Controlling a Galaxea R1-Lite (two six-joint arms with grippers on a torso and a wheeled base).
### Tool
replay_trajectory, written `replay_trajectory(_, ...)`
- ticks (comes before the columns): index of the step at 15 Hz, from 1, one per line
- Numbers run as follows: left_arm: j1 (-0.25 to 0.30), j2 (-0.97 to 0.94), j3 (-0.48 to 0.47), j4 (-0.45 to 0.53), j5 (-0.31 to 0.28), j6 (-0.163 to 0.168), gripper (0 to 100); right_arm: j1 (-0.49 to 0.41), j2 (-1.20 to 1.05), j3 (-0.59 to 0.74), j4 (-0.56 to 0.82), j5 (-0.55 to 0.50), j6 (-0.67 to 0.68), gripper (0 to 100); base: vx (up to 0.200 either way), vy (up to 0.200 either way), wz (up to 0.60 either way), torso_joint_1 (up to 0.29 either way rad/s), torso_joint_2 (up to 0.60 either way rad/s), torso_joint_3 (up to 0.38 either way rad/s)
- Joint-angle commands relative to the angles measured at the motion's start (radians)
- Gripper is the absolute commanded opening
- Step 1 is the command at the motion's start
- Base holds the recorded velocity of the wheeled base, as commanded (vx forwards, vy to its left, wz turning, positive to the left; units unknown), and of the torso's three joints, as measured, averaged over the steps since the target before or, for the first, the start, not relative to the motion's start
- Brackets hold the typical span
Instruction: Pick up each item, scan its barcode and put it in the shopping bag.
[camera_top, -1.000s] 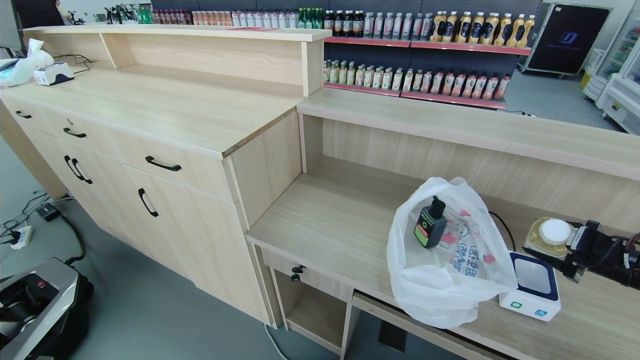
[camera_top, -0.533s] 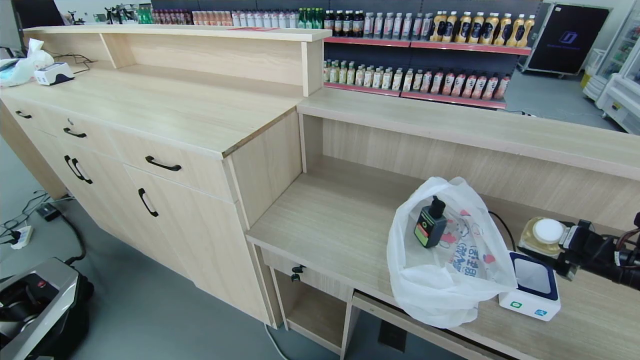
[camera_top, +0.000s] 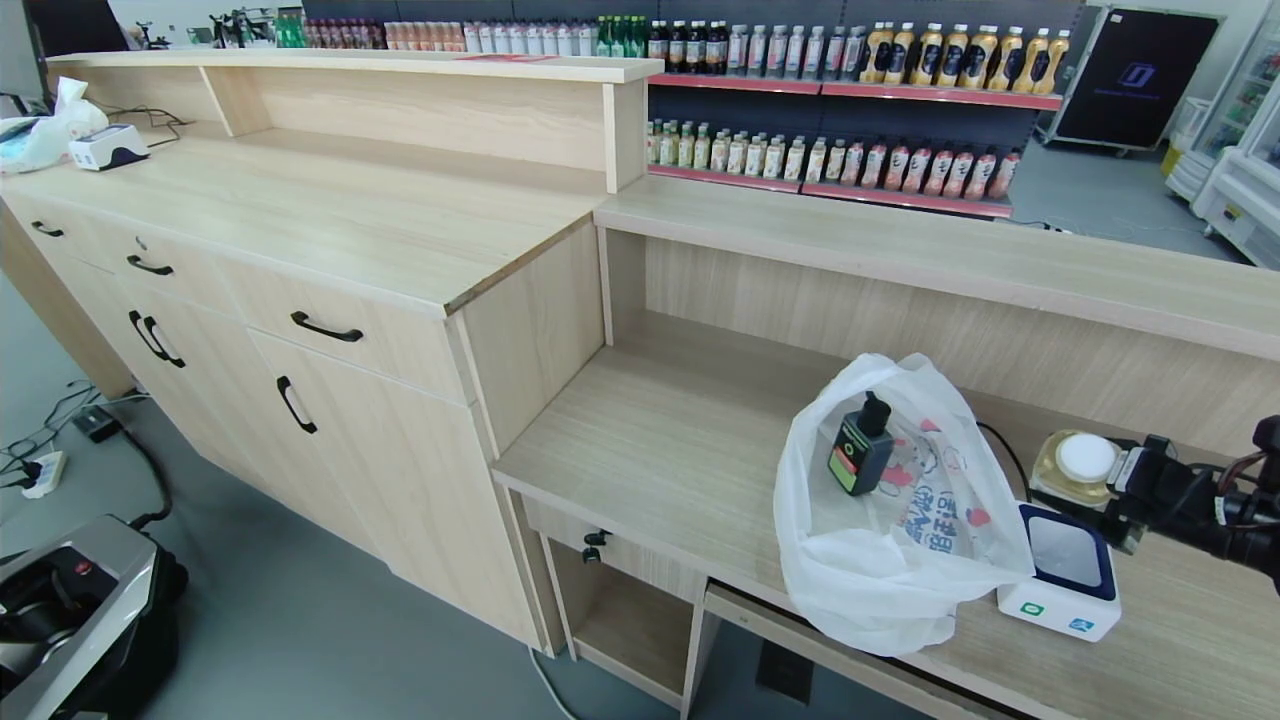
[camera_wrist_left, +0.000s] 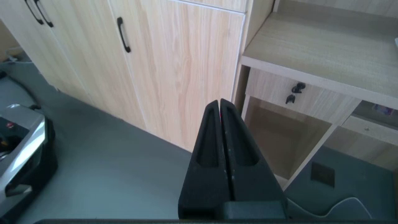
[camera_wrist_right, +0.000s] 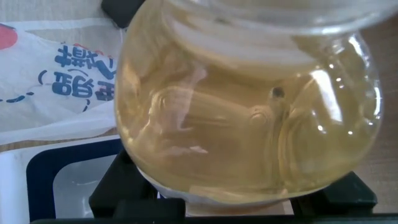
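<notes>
My right gripper (camera_top: 1110, 485) is shut on a clear bottle of yellow liquid (camera_top: 1072, 467) with a white cap, held just behind the barcode scanner (camera_top: 1062, 568) at the counter's right. In the right wrist view the bottle (camera_wrist_right: 249, 112) hangs above the scanner (camera_wrist_right: 62, 180) and beside the shopping bag (camera_wrist_right: 56, 68). The white shopping bag (camera_top: 890, 540) stands open left of the scanner with a dark bottle (camera_top: 860, 448) inside. My left gripper (camera_wrist_left: 222, 134) is shut, hanging low in front of the cabinet doors over the grey floor.
A raised back ledge (camera_top: 930, 250) runs behind the lower counter (camera_top: 660, 450). A black cable (camera_top: 1005, 455) runs behind the bag. The taller cabinet (camera_top: 300, 220) stands at the left. Drink shelves (camera_top: 830, 90) line the back.
My right gripper has carried the yellow-liquid bottle slightly left, toward the shopping bag. The bag, dark bottle and scanner have stayed put.
</notes>
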Motion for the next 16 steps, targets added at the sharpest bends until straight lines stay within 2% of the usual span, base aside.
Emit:
replay_trajectory(1, 0.001, 0.000, 0.000, 0.000, 0.000, 0.000, 0, 0.003, 0.003, -0.001, -0.001, -0.001, -0.005, 0, 0.000, 0.000, 0.00, 0.000, 0.00, 0.000)
replay_trajectory(16, 0.001, 0.000, 0.000, 0.000, 0.000, 0.000, 0, -0.003, -0.013, 0.005, 0.010, -0.003, -0.028, 0, 0.000, 0.000, 0.00, 0.000, 0.00, 0.000)
